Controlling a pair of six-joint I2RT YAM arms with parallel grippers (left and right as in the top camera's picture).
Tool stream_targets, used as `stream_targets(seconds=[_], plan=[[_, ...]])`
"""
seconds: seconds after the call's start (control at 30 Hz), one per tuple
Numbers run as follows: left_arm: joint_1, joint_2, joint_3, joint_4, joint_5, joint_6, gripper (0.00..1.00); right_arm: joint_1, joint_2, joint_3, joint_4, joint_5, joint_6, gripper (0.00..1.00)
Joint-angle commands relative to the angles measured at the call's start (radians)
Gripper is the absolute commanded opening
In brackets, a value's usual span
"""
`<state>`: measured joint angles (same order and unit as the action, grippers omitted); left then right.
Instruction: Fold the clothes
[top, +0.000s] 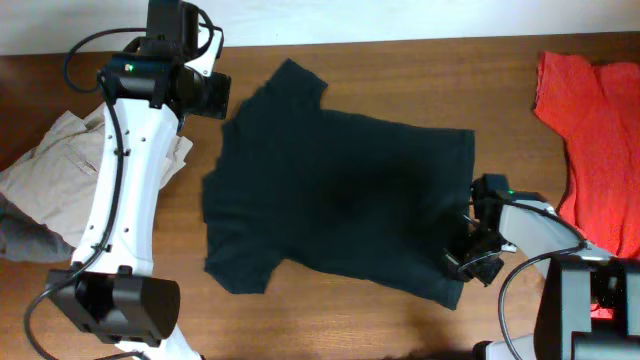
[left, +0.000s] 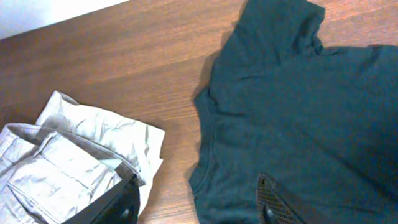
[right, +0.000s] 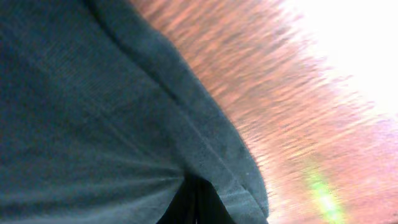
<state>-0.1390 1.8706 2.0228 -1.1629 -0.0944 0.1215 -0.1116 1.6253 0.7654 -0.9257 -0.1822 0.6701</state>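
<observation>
Black T-shirt (top: 340, 200) spread flat at the middle of the counter (top: 330, 325): soft, light, limp cotton that will likely sag and crease when lifted, so best taken at hem corners or shoulders. Right gripper (top: 470, 262) jaws are closed, pinching the near hem corner; left gripper (left: 196, 199) jaws stand open over the shoulder-side edge, holding nothing. No container in view; beige trousers (top: 60, 170) and red garments (top: 595, 140) lie loose at either side.
</observation>
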Motion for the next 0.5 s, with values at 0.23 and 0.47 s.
stream_targets(seconds=[0.23,0.47], plan=[[-0.003,0.0,0.005,0.002,0.001,-0.024,0.76,-0.085,-0.03,0.003,0.008,0.128,-0.062,0.16],[-0.003,0.013,0.005,0.041,0.029,-0.023,0.81,-0.085,-0.231,0.084,0.002,-0.035,-0.143,0.66]])
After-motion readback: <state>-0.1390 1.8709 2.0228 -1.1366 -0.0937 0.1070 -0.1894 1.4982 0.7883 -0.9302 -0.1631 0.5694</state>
